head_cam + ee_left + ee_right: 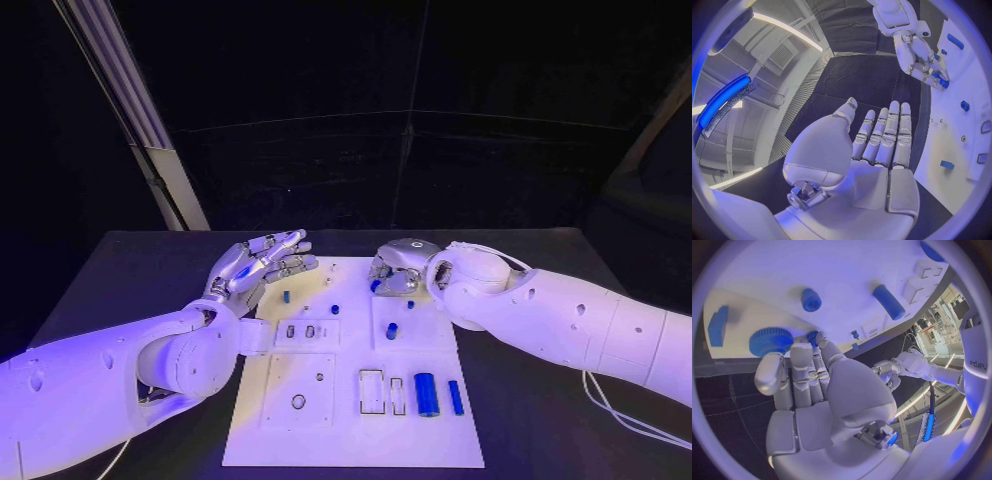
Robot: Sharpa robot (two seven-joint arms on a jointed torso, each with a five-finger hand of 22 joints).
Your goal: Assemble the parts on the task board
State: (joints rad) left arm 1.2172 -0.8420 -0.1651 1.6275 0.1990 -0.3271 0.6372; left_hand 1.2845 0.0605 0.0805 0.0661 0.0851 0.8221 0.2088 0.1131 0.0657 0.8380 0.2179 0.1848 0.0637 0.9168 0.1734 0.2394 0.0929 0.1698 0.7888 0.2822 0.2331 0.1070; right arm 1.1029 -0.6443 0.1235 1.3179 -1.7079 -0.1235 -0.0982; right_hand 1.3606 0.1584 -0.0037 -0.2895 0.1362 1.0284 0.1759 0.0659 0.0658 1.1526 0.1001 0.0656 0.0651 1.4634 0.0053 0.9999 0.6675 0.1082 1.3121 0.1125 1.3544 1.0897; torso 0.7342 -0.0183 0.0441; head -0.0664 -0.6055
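The white task board (361, 440) lies in the middle of the table. A thick blue cylinder (426, 393) and a slim blue pin (456, 397) lie near its front right. Small blue parts (335, 309) stand further back. My right hand (401, 268) reaches down onto the board's far part. In the right wrist view its fingertips (819, 338) touch a small blue part (811, 334) beside a blue gear (771, 341); whether it grips the part is unclear. My left hand (260, 265) hovers over the board's far left corner, fingers straight and apart, holding nothing.
The board (848, 270) also carries a blue peg (811, 299), a blue cylinder (889, 301) and a blue block (717, 325). Rectangular slots (372, 390) and holes (299, 401) are cut near its front. Black table (548, 420) surrounds the board.
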